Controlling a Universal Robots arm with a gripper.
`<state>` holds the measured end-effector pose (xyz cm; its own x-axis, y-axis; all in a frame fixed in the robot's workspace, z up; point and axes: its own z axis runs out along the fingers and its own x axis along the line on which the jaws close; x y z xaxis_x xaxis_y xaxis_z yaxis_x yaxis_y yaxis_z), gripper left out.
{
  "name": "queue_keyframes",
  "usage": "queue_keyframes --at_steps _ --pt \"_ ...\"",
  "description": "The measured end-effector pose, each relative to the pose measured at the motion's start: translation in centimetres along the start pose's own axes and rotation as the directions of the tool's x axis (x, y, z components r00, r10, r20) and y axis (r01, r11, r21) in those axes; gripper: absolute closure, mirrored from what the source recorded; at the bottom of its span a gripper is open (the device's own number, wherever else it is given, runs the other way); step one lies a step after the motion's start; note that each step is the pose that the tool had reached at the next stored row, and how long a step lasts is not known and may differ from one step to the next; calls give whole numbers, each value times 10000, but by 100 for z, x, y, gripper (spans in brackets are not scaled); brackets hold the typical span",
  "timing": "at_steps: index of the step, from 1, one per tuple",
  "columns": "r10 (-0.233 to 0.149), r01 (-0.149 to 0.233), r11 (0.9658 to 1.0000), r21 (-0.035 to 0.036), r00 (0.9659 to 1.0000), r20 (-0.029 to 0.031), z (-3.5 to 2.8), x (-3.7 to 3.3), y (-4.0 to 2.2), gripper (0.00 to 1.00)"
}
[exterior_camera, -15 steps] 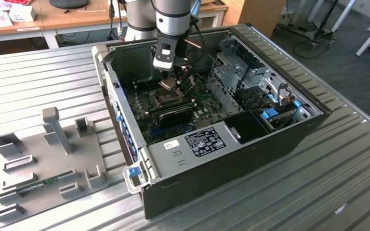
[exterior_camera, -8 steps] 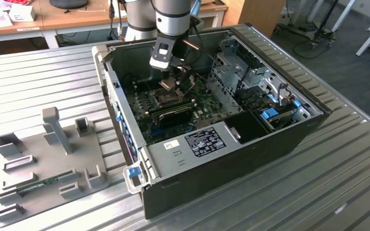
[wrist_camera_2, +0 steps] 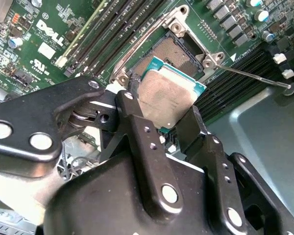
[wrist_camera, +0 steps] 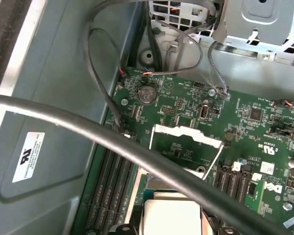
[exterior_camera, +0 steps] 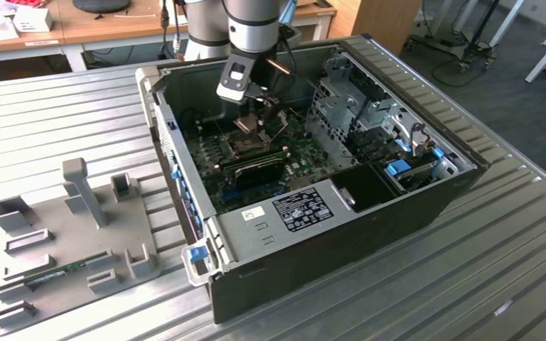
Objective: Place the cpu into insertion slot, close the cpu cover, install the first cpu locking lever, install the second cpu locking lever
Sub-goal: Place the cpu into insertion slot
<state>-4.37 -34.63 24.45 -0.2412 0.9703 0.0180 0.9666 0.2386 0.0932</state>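
Tilted cpu [wrist_camera_2: 169,95] just above the open slot [wrist_camera_2: 179,54].
The cpu, a flat square with a dull grey top and a green rim, is pinched at two opposite edges by the fingers [wrist_camera_2: 198,129]. The slot, dark with a silvery rim, lies bare. The cover [wrist_camera: 183,131], a thin silvery frame with a cut-out centre, stands raised on its hinge. A thin lever [wrist_camera_2: 255,77] is swung out beside the slot.
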Motion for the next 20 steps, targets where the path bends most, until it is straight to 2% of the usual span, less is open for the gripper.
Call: queue_keyframes --at_steps 9,11,15,20 --pt "64 -64 10000 -1 10000 5 0 5 -3 46" --pt "277 -277 9996 -7 9996 24 5 5 -3 46" --pt "953 -953 9954 -22 9954 87 16 4 -5 46" --pt "1482 -1482 9890 -37 9889 137 26 6 -12 46"
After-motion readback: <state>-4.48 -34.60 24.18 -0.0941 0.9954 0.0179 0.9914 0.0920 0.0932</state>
